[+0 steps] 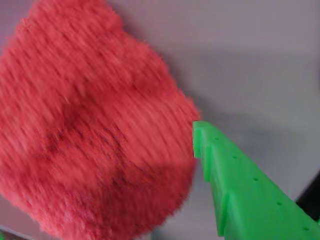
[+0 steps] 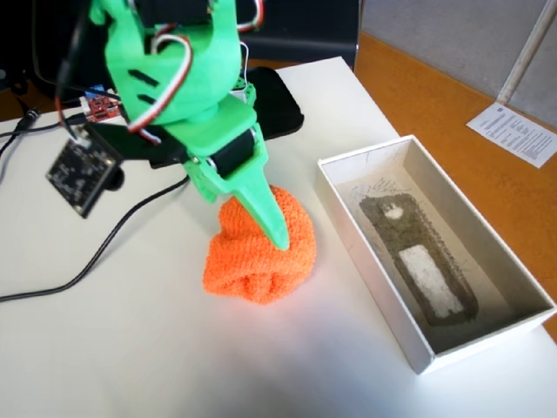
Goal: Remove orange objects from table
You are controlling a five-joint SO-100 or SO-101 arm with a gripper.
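Note:
The orange knitted cloth (image 2: pixel 257 261) lies bunched in a lumpy ball on the white table (image 2: pixel 130 348), left of the white box. My green gripper (image 2: pixel 265 233) points down onto it. One finger (image 2: pixel 271 222) runs down the cloth's front and near side; the other finger is hidden behind the arm. In the blurred wrist view the cloth (image 1: pixel 90 130) fills the left and middle, and one green finger (image 1: pixel 240 185) touches its right edge. The jaws stand wide apart, open around the cloth, which still rests on the table.
An open white cardboard box (image 2: pixel 361 261) with a grey printed insert stands right of the cloth. A black tablet (image 2: pixel 278 109), a black camera module (image 2: pixel 78 174), a small red circuit board (image 2: pixel 103 106) and black cables (image 2: pixel 104 252) lie behind and left. Orange-brown wood (image 2: pixel 435 96) borders the table on the right.

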